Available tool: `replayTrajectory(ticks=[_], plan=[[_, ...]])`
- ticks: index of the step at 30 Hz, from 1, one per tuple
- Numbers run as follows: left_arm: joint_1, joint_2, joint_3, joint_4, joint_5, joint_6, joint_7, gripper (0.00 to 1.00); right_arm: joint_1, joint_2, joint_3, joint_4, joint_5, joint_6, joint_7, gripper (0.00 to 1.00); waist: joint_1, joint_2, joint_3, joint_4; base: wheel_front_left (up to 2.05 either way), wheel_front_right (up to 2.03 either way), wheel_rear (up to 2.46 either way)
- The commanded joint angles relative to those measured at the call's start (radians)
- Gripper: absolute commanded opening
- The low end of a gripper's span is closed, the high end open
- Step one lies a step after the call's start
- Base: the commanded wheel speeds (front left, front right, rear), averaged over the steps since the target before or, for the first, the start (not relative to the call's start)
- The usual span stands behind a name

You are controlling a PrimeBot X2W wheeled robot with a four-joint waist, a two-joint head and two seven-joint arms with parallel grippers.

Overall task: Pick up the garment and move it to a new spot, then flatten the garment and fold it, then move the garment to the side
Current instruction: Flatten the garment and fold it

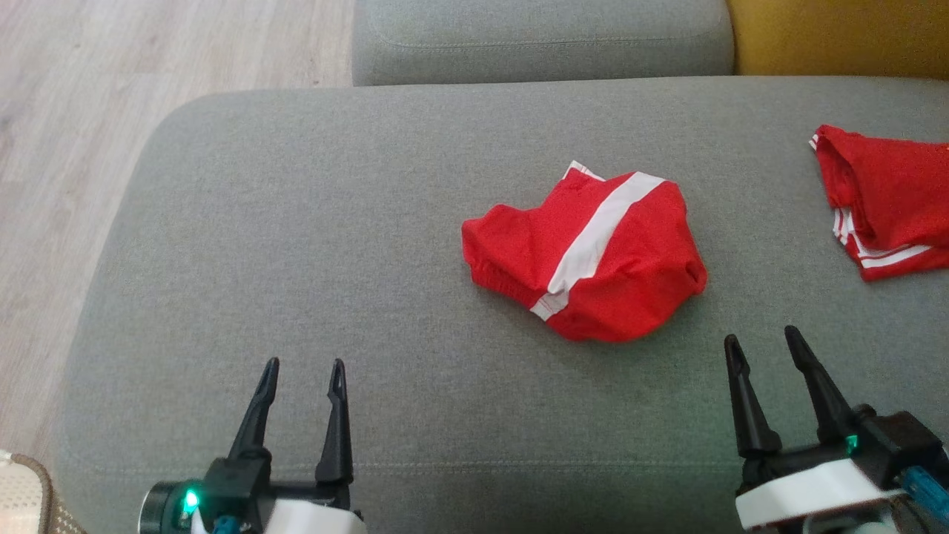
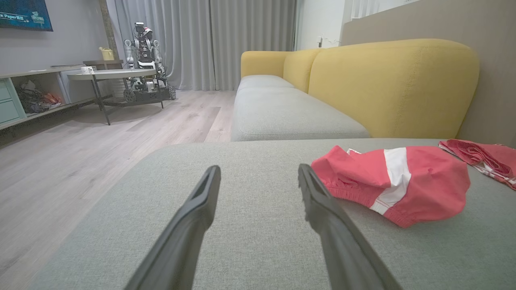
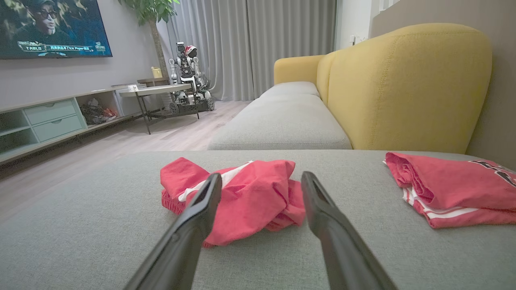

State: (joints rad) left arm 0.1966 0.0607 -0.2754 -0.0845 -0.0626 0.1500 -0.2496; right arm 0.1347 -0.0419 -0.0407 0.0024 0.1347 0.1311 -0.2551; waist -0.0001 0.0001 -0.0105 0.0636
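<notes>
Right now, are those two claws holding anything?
Left gripper: open, holding nothing.
Right gripper: open, holding nothing, close to the crumpled red shorts but not touching them.

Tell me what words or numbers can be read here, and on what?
"TABLO": banner on the TV.
"Paper": same banner; the rest of that line is too blurred.
Dark print on the folded garment: partly cut off at the edge, unreadable.
Crumpled garment: no text, just a white stripe.
</notes>
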Motion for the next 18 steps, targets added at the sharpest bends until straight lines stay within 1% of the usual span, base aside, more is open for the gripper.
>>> replayTrajectory(ticks=[1,18], plan=[[-0.042,-0.010,0.028,-0.026,0.008,-0.001,-0.012,1.00,-0.036,-0.008,0.022,-0.023,0.017,0.000,-0.007,1.00,0.0001,-0.0001,-0.002,0.002,0.00,0.00,0.00],[-0.044,-0.010,0.011,-0.025,0.003,0.000,-0.012,1.00,-0.031,-0.008,0.024,-0.026,0.007,0.000,-0.007,1.00,0.0001,-0.0001,-0.005,0.012,0.00,0.00,0.00]])
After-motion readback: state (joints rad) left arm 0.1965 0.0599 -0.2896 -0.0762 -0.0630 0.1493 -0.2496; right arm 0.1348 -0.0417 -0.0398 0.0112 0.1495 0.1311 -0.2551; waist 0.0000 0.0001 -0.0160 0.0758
